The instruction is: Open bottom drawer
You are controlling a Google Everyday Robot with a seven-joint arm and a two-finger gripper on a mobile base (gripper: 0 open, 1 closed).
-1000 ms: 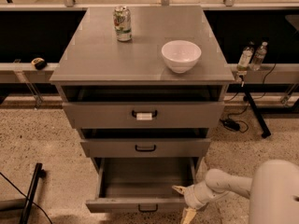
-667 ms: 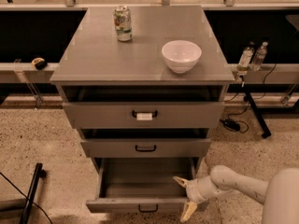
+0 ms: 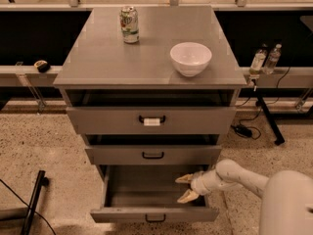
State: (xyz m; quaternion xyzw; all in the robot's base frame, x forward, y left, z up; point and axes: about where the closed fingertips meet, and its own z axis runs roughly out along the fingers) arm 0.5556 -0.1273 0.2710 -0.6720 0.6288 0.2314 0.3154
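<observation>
You are looking at the bottom drawer (image 3: pixel 142 186), which is sitting at the foot of the grey cabinet (image 3: pixel 105 58) and standing well out toward you, its grey inside showing. Its small black loop handle (image 3: pixel 155 219) is hanging at the middle of the narrow front, near the lower edge of the view.

Your gripper (image 3: pixel 179 189) is hovering over the right side of that open drawer, just inside its right wall. Its two pale fingers (image 3: pixel 185 178) are pointing left and closing toward each other, gripping nothing. The white arm (image 3: pixel 234 175) is reaching in from the lower right.

Above, the middle drawer (image 3: pixel 195 155) and the top drawer (image 3: pixel 107 120) are each showing a dark gap over their fronts, and a white tag (image 3: pixel 151 122) is sitting on the top handle.

On the cabinet top, a white bowl (image 3: pixel 190 58) is resting toward the right and a drink can (image 3: pixel 129 24) is standing upright at the back left, well apart. Two small bottles (image 3: pixel 264 60) are standing on a ledge to the right.
</observation>
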